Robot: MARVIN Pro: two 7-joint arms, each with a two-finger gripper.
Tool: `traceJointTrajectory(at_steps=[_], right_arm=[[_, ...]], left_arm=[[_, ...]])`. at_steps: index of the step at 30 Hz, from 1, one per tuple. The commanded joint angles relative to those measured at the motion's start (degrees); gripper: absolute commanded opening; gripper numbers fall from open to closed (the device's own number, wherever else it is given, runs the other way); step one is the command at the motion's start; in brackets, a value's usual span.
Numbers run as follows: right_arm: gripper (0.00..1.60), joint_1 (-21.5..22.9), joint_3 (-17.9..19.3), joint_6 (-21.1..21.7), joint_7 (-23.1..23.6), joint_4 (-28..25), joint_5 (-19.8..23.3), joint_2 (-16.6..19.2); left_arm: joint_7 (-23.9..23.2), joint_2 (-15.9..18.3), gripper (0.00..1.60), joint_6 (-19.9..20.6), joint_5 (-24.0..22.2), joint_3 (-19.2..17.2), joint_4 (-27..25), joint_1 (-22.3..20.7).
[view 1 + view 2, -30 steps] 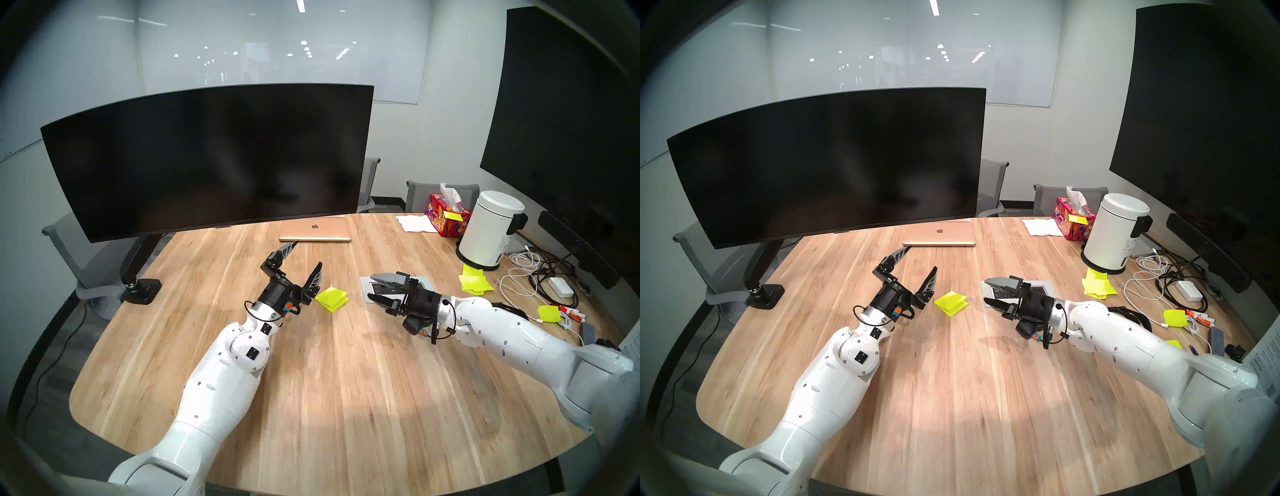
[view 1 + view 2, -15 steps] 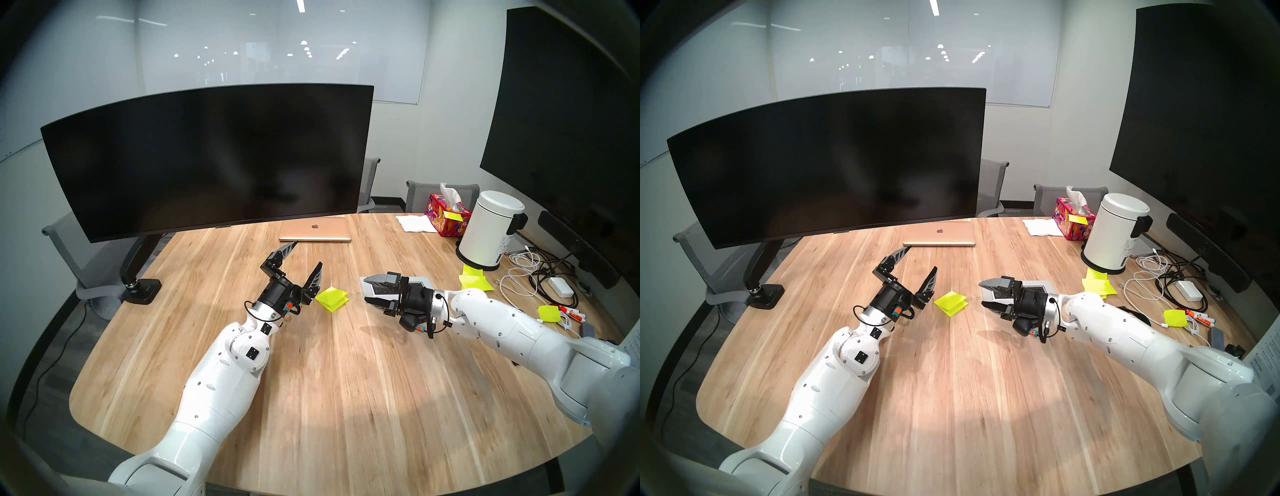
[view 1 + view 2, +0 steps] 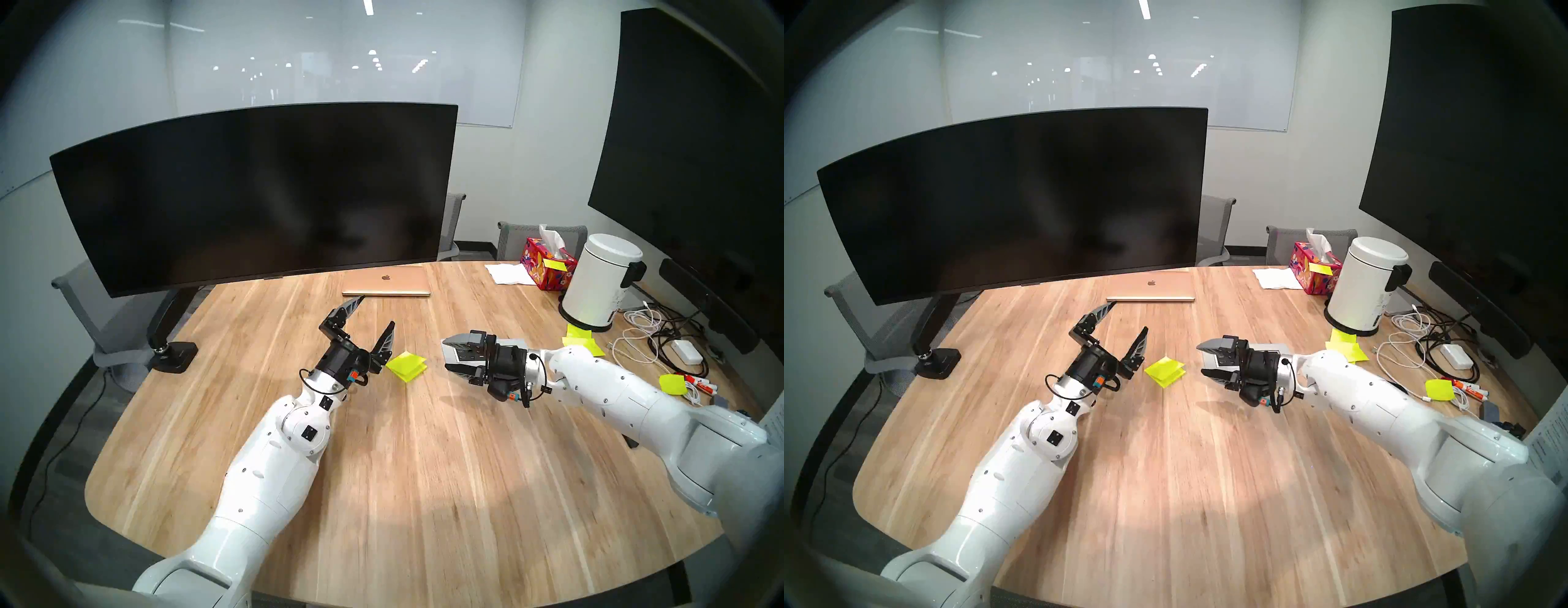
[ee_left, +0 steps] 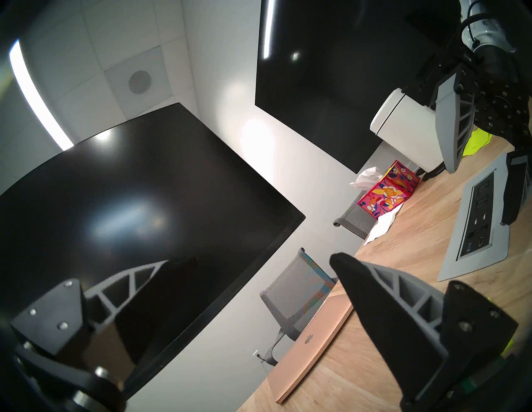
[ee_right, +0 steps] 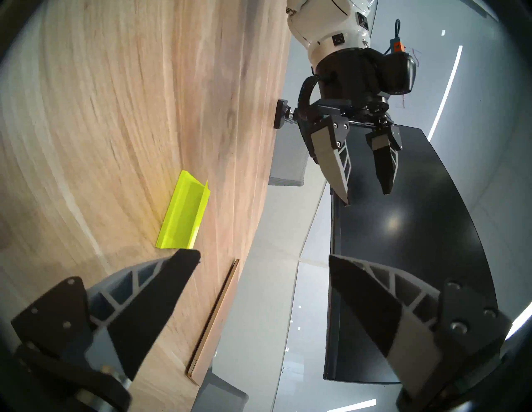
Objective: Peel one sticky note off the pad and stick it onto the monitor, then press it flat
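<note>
While the pad (image 3: 406, 366) lies flat on the table (image 3: 424, 467) between our two arms, we note the relation that governs the approach: it sits to the left of the right gripper (image 3: 446, 353), apart from it, with bare wood between. The right gripper is spread wide, empty, aimed sideways at the pad. The left gripper (image 3: 376, 312), also spread and empty, is raised just beside the pad's other side, tilted up toward the monitor (image 3: 254, 199). Either arm is near; we judge the right better aligned. A top sheet lifts at one edge. The laptop (image 3: 386, 282), power panel (image 4: 475, 218) and loose notes (image 3: 581, 344) stand clear.
</note>
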Motion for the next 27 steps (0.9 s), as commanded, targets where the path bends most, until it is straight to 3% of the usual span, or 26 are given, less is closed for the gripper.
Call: traceJointTrajectory(at_steps=[1,12,27], right_arm=[[1.60,2.8,0.1,-0.8,-0.1,2.1,-0.8,-3.0],[1.60,3.3,0.4,-1.4,0.3,3.1,-1.5,-5.2],[1.60,4.6,0.3,-2.1,-2.0,9.4,-3.5,-8.9]], left_arm=[[0.0,-0.1,1.60,-0.2,0.0,0.1,-0.9,-0.4],[0.0,-0.1,1.60,-0.2,0.1,0.1,-0.9,-0.4],[0.0,-0.1,1.60,-0.2,0.1,0.1,-1.0,-0.4]])
